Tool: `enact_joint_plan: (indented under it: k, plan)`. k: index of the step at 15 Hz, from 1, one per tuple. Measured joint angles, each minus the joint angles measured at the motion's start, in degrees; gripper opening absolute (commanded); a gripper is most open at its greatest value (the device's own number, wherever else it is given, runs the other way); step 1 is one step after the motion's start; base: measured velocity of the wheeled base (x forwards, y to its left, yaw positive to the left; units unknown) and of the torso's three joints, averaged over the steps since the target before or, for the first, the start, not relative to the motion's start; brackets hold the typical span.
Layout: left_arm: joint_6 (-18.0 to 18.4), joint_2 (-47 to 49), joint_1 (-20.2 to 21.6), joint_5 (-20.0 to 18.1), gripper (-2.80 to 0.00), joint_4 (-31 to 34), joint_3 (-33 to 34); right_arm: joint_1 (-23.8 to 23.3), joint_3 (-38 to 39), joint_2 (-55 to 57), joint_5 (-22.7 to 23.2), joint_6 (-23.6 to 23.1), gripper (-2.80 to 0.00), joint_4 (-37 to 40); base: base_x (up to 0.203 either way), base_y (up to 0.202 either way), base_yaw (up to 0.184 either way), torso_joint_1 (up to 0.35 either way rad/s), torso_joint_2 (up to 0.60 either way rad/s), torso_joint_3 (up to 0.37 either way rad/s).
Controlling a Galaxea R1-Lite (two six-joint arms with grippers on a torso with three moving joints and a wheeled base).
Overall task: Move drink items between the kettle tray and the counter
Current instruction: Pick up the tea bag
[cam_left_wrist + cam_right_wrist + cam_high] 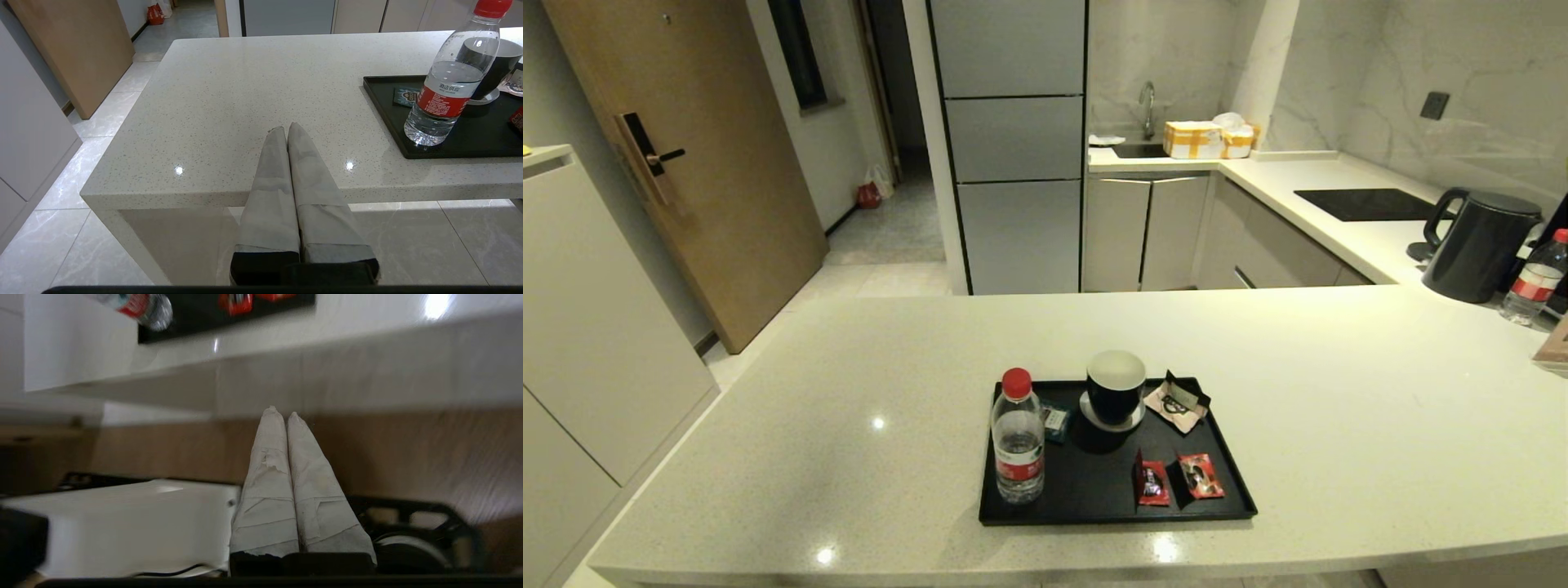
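Head view: nothing is being carried yet; the water bottle (pixel 1018 437) is standing at the left end of the kettle tray (pixel 1111 510) and the beige sachet (pixel 1176 402) is lying at its far right. The left tool (pixel 284 130) and right tool (pixel 281 413) are being held closed and empty, higher than the counter's near edge.

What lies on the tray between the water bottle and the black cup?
In the head view, a small dark teal packet lies flat on the tray between the water bottle and the black cup.
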Motion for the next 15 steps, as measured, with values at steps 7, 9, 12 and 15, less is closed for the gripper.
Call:
enact_joint_plan:
  k: [7,9,12,15]
  plan:
    - [-0.04,0.0,0.0,-0.03,-2.8,-0.02,0.0,2.38,-5.44,37.99,1.36,5.25,-2.8,-16.27,0.0,0.0,0.0,0.0,0.0,0.0]
    - [-0.05,0.0,0.0,0.03,-2.8,-0.02,0.0,3.25,-11.3,47.24,0.09,5.89,-2.8,-19.93,0.0,0.0,0.0,0.0,0.0,0.0]
    - [-0.05,0.0,0.0,0.0,-2.8,0.0,0.0,4.03,-18.73,57.74,-3.0,6.35,-2.8,-26.3,0.0,0.0,0.0,0.0,0.0,0.0]
    - [-0.02,0.0,0.0,-0.02,-2.8,0.0,0.0,5.24,-19.69,64.92,-3.7,6.19,-2.8,-38.57,0.0,0.0,0.0,0.0,0.0,0.0]
